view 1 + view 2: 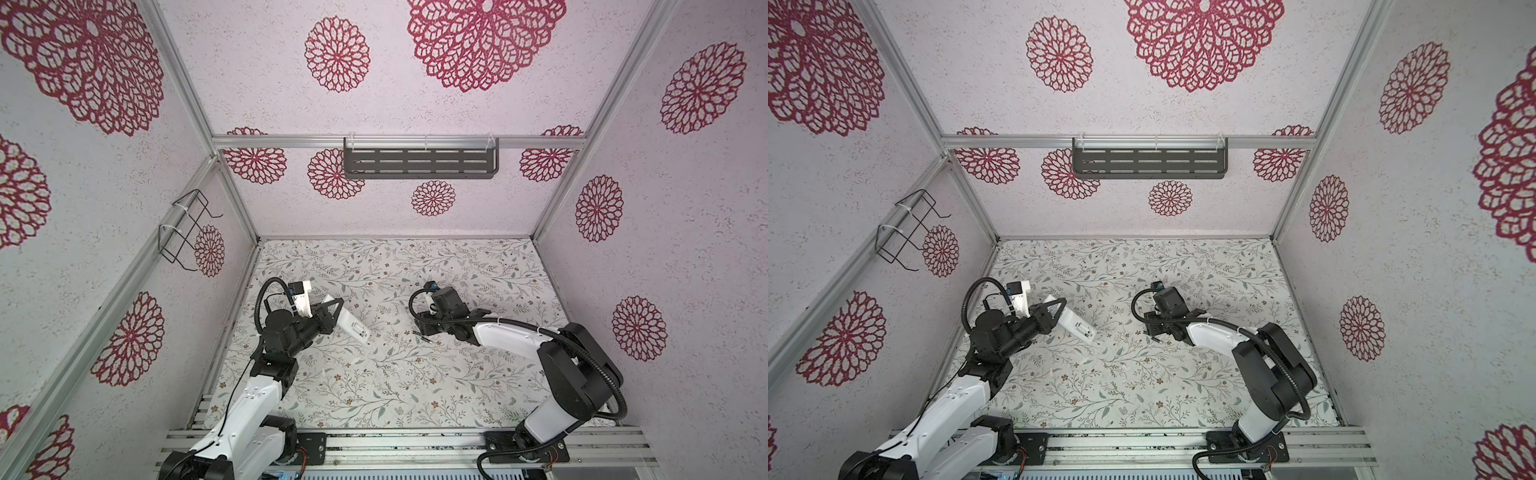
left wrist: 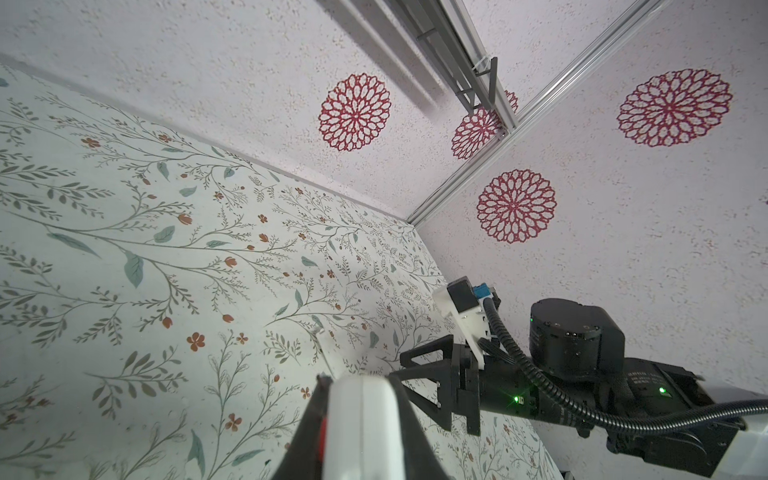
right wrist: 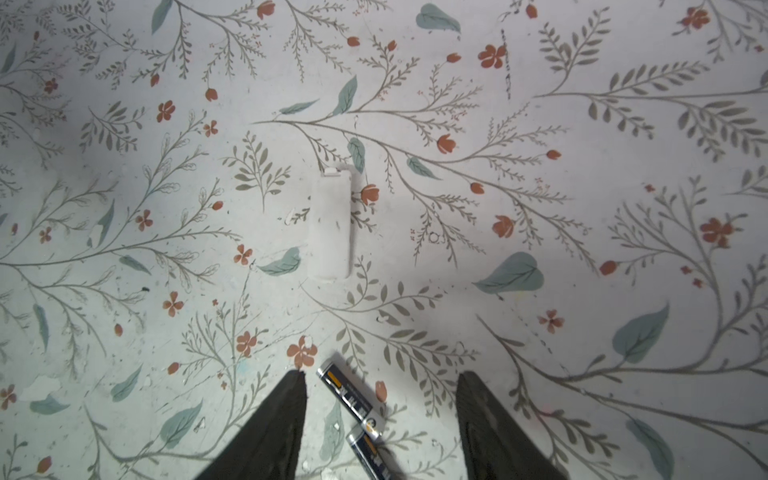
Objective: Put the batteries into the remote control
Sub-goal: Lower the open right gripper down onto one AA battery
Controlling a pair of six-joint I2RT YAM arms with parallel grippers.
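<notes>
The white remote control (image 1: 353,326) (image 1: 1077,326) hangs tilted over the left part of the table, and its battery recess faces up in both top views. My left gripper (image 1: 334,309) (image 1: 1057,309) is shut on it. In the left wrist view its rounded white end (image 2: 365,415) fills the space between the dark fingers (image 2: 307,424). My right gripper (image 3: 380,380) (image 1: 420,329) stands open low over the table. Two dark batteries (image 3: 349,399) (image 3: 370,457) lie end to end between its fingers, untouched. One battery (image 1: 425,338) (image 1: 1156,338) shows in both top views.
A small white oblong cover (image 3: 332,224) lies flat on the floral table ahead of the right gripper. The enclosure walls carry a dark shelf (image 1: 419,162) at the back and a wire rack (image 1: 187,230) on the left.
</notes>
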